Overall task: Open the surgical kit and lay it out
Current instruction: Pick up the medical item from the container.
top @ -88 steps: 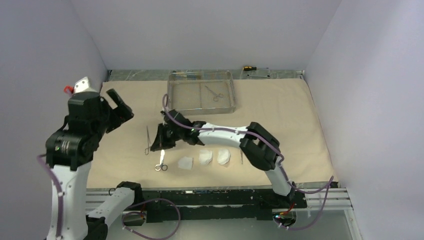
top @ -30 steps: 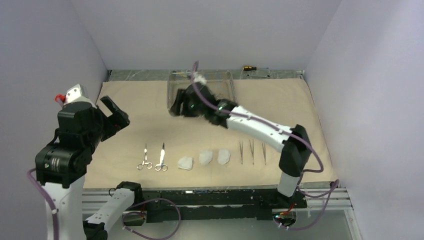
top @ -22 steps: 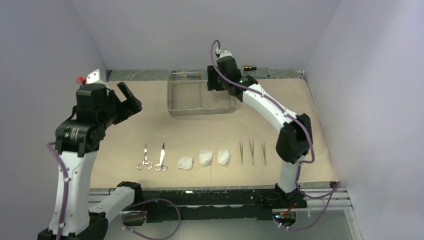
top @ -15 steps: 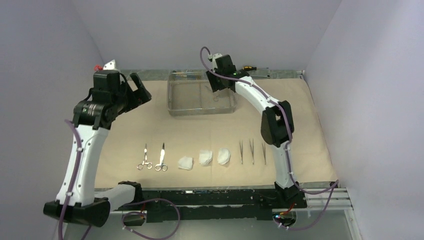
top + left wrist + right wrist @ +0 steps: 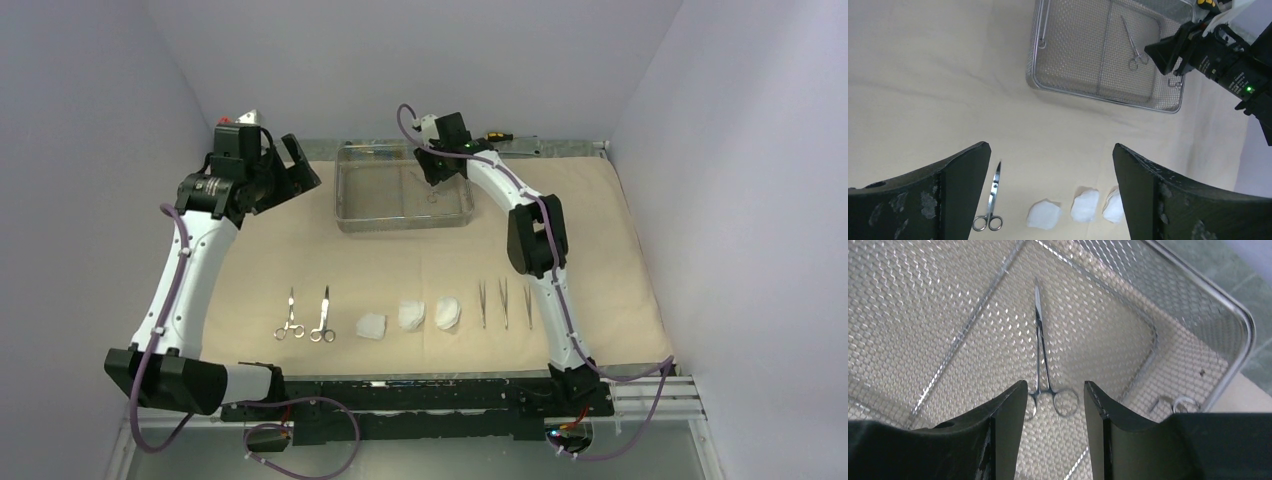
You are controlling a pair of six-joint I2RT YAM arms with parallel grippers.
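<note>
The beige wrap cloth (image 5: 250, 270) lies spread out flat. On it at the back stands the steel wire-mesh tray (image 5: 341, 195) (image 5: 1103, 97) (image 5: 1243, 320), with one ring-handled clamp (image 5: 431, 190) (image 5: 1042, 352) (image 5: 1133, 42) inside. My right gripper (image 5: 436, 177) (image 5: 1053, 390) hangs open just above that clamp's rings, gripping nothing. Along the front lie one clamp, one pair of scissors, three gauze pads (image 5: 371, 326) (image 5: 411, 316) (image 5: 447, 313) and three tweezers (image 5: 504, 303). My left gripper (image 5: 296, 172) (image 5: 1050, 152) is open and empty, high above the cloth left of the tray.
A yellow-handled screwdriver (image 5: 497, 134) lies on the bare table strip behind the tray. Walls close in at the left, right and back. The right arm's elbow (image 5: 535, 235) hangs over the cloth right of the tray.
The right arm swung from the front row back over the tray, and its jaws opened partway. The left arm sank a little and reached backward toward the tray's left side, still open.
</note>
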